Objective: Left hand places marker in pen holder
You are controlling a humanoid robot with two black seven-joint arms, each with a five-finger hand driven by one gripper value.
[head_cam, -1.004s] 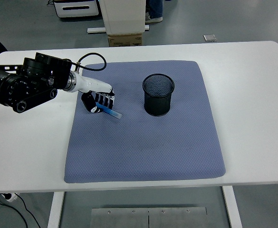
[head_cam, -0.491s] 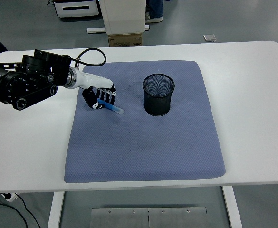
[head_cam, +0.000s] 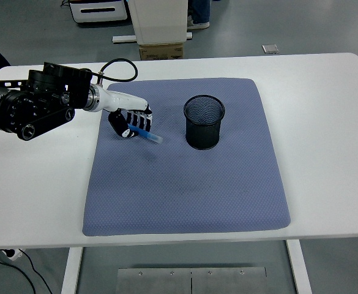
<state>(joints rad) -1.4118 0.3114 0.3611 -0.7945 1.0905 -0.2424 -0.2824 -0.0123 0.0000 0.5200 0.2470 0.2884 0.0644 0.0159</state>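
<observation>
The robot's left hand (head_cam: 130, 124), black-fingered on a white wrist, is curled around a slim blue marker (head_cam: 145, 135); the marker's free end slants down and to the right out of the fist, above the blue-grey textured fabric mat (head_cam: 185, 184) that covers the middle of the white counter (head_cam: 325, 122); over the last second the hand has risen a little and drifted rightward, and the marker has gone with it, so the grasp appears to be holding; the black wire-mesh cylindrical pen holder (head_cam: 204, 122) stands upright on the mat, well to the right of the hand and apart from it, its mouth open and seemingly empty; the carry has therefore begun but most of the crossing remains; next the marker likely needs tipping toward vertical over the rim; the right hand is out of view.
</observation>
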